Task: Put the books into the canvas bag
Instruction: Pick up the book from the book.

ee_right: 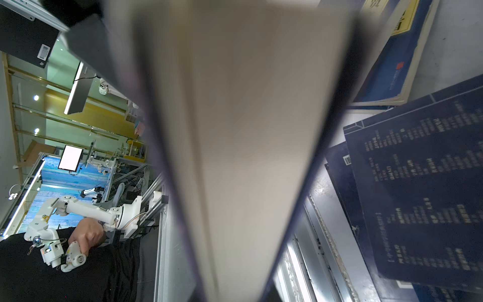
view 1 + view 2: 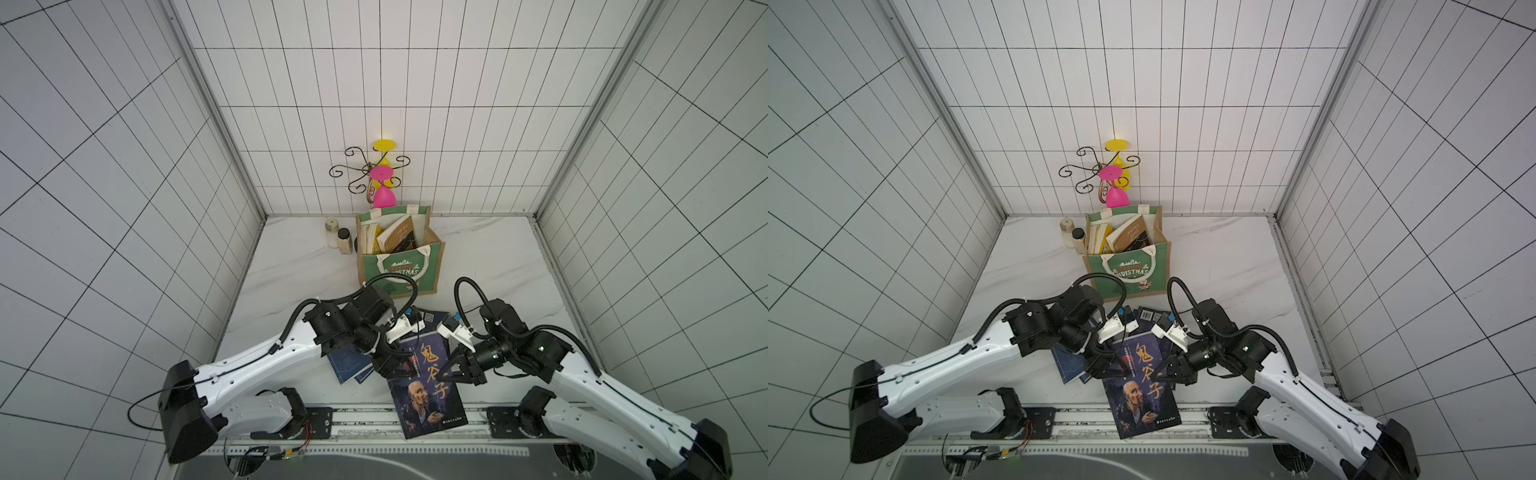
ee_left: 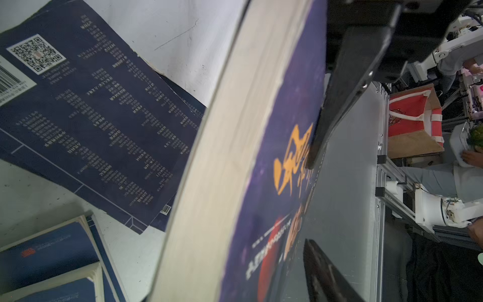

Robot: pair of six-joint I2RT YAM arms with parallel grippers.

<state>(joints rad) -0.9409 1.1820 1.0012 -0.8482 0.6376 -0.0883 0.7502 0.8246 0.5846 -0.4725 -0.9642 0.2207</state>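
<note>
A dark illustrated book (image 2: 428, 390) (image 2: 1142, 395) with orange Chinese characters is lifted near the table's front. My right gripper (image 2: 444, 372) (image 1: 235, 292) is shut on its right edge. My left gripper (image 2: 395, 368) (image 3: 235, 261) straddles its left edge, open. One of its fingers (image 3: 326, 274) stands just off the cover and the other is hidden. Navy books (image 2: 349, 365) (image 3: 91, 117) (image 1: 418, 196) lie on the table underneath. The canvas bag (image 2: 399, 270) (image 2: 1129, 270) stands upright behind them and holds several books (image 2: 399, 232).
Two small jars (image 2: 332, 232) stand left of the bag. Behind it, a wire stand (image 2: 357, 170) carries a pink goblet (image 2: 382, 195) and a yellow one (image 2: 384, 147). Tiled walls close in three sides. A metal rail (image 2: 361, 415) runs along the front edge.
</note>
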